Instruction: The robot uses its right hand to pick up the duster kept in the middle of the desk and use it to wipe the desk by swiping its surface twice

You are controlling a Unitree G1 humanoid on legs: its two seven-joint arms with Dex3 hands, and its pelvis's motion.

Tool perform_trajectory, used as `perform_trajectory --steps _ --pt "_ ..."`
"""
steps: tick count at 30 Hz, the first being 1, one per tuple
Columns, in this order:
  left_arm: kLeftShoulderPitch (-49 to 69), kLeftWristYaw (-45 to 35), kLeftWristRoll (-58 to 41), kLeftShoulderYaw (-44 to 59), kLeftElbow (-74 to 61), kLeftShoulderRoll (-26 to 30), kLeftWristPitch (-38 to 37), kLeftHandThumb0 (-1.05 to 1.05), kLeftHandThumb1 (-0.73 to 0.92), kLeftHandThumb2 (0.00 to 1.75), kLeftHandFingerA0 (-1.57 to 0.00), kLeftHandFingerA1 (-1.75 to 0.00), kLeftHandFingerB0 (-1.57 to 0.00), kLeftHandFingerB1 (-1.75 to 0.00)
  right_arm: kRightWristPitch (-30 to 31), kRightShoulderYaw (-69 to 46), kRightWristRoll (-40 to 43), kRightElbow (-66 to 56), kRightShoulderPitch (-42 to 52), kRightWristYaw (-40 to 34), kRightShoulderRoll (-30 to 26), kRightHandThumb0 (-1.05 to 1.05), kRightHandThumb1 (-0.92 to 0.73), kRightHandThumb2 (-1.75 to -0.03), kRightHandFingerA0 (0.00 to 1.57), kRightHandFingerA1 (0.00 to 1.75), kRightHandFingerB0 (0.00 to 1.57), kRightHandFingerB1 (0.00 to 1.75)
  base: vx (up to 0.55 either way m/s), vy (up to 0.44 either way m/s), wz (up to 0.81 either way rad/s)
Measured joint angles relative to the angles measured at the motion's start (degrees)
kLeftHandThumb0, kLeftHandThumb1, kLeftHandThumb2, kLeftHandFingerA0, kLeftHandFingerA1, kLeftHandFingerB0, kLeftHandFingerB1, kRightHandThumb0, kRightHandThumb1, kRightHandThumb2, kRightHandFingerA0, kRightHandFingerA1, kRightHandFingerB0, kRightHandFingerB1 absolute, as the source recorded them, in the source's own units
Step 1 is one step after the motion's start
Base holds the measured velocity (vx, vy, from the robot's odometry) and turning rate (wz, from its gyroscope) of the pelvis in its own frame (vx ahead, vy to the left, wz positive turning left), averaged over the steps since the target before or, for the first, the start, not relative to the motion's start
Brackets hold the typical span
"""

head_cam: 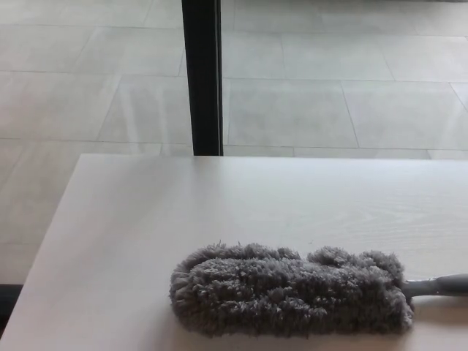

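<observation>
On the desk [131, 219], toward its near edge, the duster [292, 291] lies flat, its fluffy grey head stretched left to right. Its grey handle [439, 285] runs off the picture's right side. Neither robot hand shows, so whether either is wide, narrow or holding anything cannot be told. Beyond the desk's far edge stands a black post [202, 77] on a pale tiled floor [351, 88].

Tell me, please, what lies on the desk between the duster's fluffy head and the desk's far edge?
Nothing: the head view shows only bare desk between the duster and that edge.
</observation>
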Motion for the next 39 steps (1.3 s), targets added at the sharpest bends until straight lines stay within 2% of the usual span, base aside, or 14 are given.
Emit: perform_trajectory --steps 6,7,8,10,11,14,16,17,23,30,32,33,36,39 --pt "-0.38 -0.53 -0.90 1.05 1.07 -0.19 -0.01 -0.52 0.69 0.60 -0.71 -0.60 -0.51 -0.48 -1.12 -6.36 4.11 -1.45 -1.92 1.77 -0.43 -0.77 -0.72 -0.61 0.46 0.82 0.10 0.60 0.00 0.000 0.00" --pt "-0.45 -0.53 -1.03 1.15 1.08 -0.26 -0.01 -0.53 0.69 0.60 -0.72 -0.60 -0.48 -0.46 -1.03 -7.55 4.86 -2.16 -2.56 2.05 -0.47 -0.78 -0.56 -0.97 0.48 0.81 0.08 0.59 0.00 0.000 0.00" --pt "-0.50 -0.53 -1.13 1.20 1.07 -0.31 -0.01 -0.54 0.69 0.61 -0.72 -0.61 -0.48 -0.45 -0.88 -8.41 5.47 -3.02 -3.07 2.28 -0.48 -0.81 -0.73 -0.62 0.40 0.82 0.06 0.59 0.00 0.000 0.00" --pt "-0.62 -0.53 -1.37 1.22 1.06 -0.41 -0.01 -0.53 0.70 0.61 -0.72 -0.59 -0.50 -0.43 -0.30 -10.52 7.17 -6.03 -4.56 2.90 -0.49 -0.83 -0.76 -0.62 0.31 0.84 0.02 0.61 0.00 0.000 0.00" --pt "-0.68 -0.53 -1.41 1.22 1.06 -0.42 -0.01 -0.53 0.71 0.61 -0.73 -0.61 -0.50 -0.43 0.02 -10.98 7.60 -7.54 -4.93 2.97 -0.48 -0.90 -0.63 -0.99 0.38 0.80 0.05 0.54 0.00 0.000 0.00" --pt "-0.81 -0.54 -1.47 1.09 1.08 -0.42 -0.02 -0.59 0.71 0.62 -0.71 -0.58 -0.50 -0.42 1.11 -12.30 9.13 -13.20 -7.14 2.94 -0.51 -0.88 -0.66 -1.02 0.26 0.68 0.04 0.42 0.00 0.000 0.00" --pt "-0.99 -0.54 -1.47 0.94 1.12 -0.43 -0.02 -0.58 0.71 0.61 -0.71 -0.58 -0.51 -0.42 2.12 -12.96 10.07 -17.65 -9.38 2.75 -0.60 -0.82 -0.81 -0.65 0.25 0.64 0.03 0.43 0.00 0.000 0.00" --pt "-1.11 -0.54 -1.47 0.91 1.15 -0.43 -0.02 -0.54 0.70 0.61 -0.77 -0.63 -0.54 -0.43 2.54 -13.11 10.41 -19.61 -10.44 2.63 -0.66 -0.69 -0.62 -1.03 0.75 1.01 0.00 0.44 0.00 0.000 0.00" --pt "-1.81 -0.61 -1.70 1.05 1.11 -0.43 -0.02 -0.55 0.69 0.61 -0.67 -0.61 -0.49 -0.43 4.20 -11.02 10.97 -30.87 -19.05 1.83 -1.10 -0.81 -0.76 -0.63 0.33 0.43 0.21 0.32 0.00 0.000 0.00" --pt "-2.43 -1.10 -1.97 1.26 1.12 -0.44 -0.02 -0.54 0.70 0.61 -0.66 -0.63 -0.50 -0.45 6.16 -3.16 10.85 -44.74 -25.75 2.48 -0.57 -0.81 -0.74 -0.63 0.34 0.43 0.18 0.27 0.00 0.000 0.00" --pt "-2.54 -1.20 -2.08 1.32 1.10 -0.44 -0.02 -0.54 0.71 0.61 -0.66 -0.64 -0.49 -0.46 6.59 -0.56 10.56 -47.74 -26.70 2.66 -0.18 -0.76 -0.54 -0.92 0.29 0.55 0.18 0.43 0.00 0.000 0.00" --pt "-2.59 -1.30 -2.18 1.39 1.08 -0.45 -0.02 -0.54 0.72 0.61 -0.65 -0.63 -0.48 -0.46 6.68 1.92 10.03 -49.89 -27.27 2.72 0.25 -0.74 -0.69 -0.62 0.34 0.45 0.26 0.30 0.00 0.000 0.00" --pt "-2.83 -1.59 -2.37 1.47 0.97 -0.46 -0.02 -0.56 0.71 0.61 -0.69 -0.65 -0.49 -0.45 6.71 8.01 8.23 -53.41 -28.29 2.88 1.33 -0.74 -0.54 -0.91 0.29 0.54 0.19 0.43 0.00 0.000 0.00" --pt "-2.96 -1.71 -2.43 1.48 0.91 -0.46 -0.02 -0.55 0.71 0.60 -0.70 -0.65 -0.49 -0.46 6.44 13.90 6.02 -54.40 -28.73 3.00 2.05 -0.72 -0.67 -0.61 0.40 0.49 0.29 0.31 0.00 0.000 0.00"
